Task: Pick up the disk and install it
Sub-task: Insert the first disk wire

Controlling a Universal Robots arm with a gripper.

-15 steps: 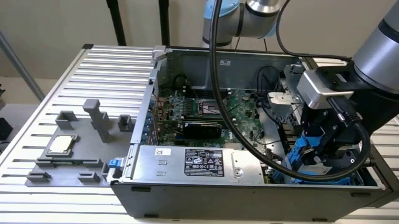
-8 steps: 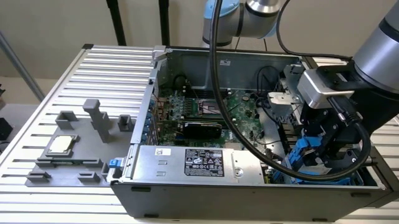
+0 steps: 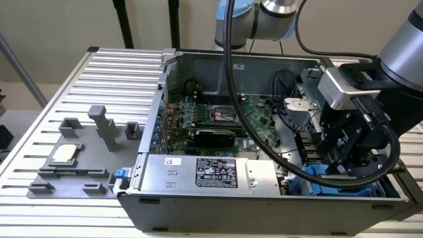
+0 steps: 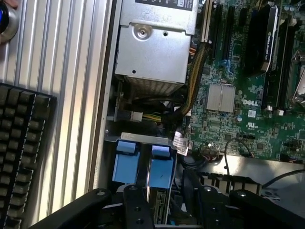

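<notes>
Black robot gripper (image 3: 340,166) hangs low in the open grey metal computer case (image 3: 264,198), at its near corner on the exterior view's right, over the blue-framed silver disk (image 4: 161,167). Whether it grasps the disk cannot be told. Room is tight: the case wall and a sleeved wire bundle (image 4: 193,83) crowd close, so a tilt could jam the carrier or snag wiring.
</notes>
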